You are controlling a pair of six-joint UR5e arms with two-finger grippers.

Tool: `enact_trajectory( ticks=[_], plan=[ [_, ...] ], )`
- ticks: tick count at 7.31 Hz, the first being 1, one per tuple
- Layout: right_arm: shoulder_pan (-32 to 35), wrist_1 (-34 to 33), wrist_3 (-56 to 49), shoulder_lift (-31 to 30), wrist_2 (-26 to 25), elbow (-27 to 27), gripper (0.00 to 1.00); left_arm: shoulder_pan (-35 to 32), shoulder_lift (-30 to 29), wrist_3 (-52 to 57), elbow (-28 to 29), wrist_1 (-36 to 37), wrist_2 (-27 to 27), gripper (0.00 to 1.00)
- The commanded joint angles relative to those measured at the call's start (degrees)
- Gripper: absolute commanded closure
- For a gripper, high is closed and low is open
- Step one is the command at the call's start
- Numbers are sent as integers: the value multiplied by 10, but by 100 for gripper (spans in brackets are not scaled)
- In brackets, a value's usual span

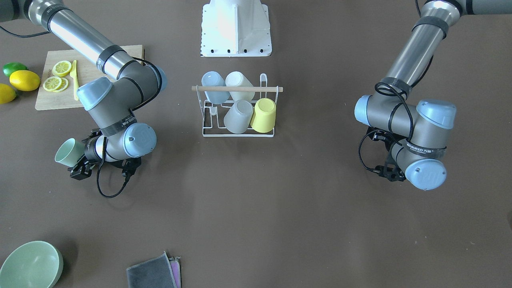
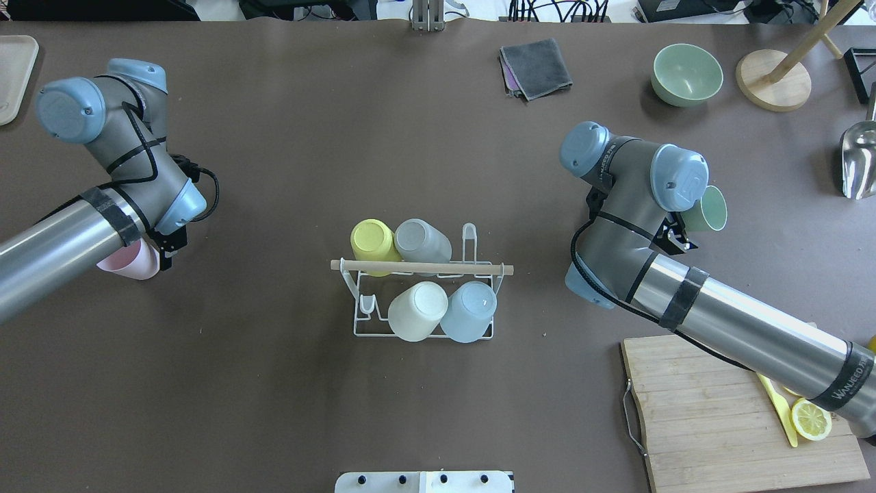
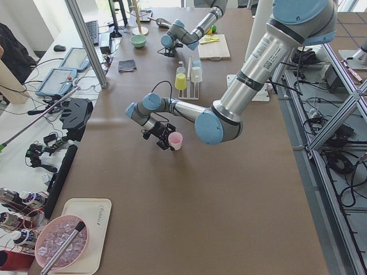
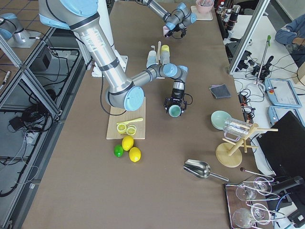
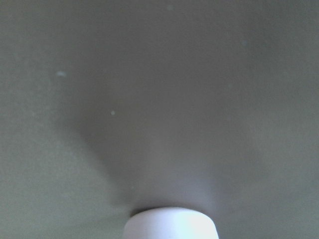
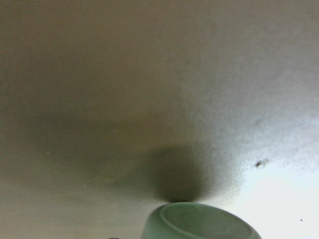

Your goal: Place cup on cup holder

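Robotics lab: industrial arms [image 2: 739, 329] at brown table [image 2: 274, 383], aluminium framing [image 3: 86, 40], control tablets [image 3: 55, 82] on side bench [image 3: 23, 123], loose cables [image 3: 341, 163] on floor.

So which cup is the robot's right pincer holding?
None yet; it's just closing on the mint-green cup. The pink cup is between the left pincer's open fingers, and the rest sit on the white rack.

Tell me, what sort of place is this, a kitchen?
Probably a robotics lab staged like a kitchen, not a home. The left gripper is open around a pink cup, the right gripper just closing on a green cup, with a cup holder between them; aluminium framing and operators' tablets line the table.
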Motion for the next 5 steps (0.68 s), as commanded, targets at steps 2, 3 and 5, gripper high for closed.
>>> enact_trajectory(
  ticks=[2,3,5],
  plan=[
    [0,0,-2,0,-8,3,100,3,4,3,0,1,1,43],
    [4,0,-6,1,-13,4,100,6,4,3,-2,2,1,73],
    [20,0,-51,4,-21,3,100,0,5,6,-34,48,4,100]
  ],
)
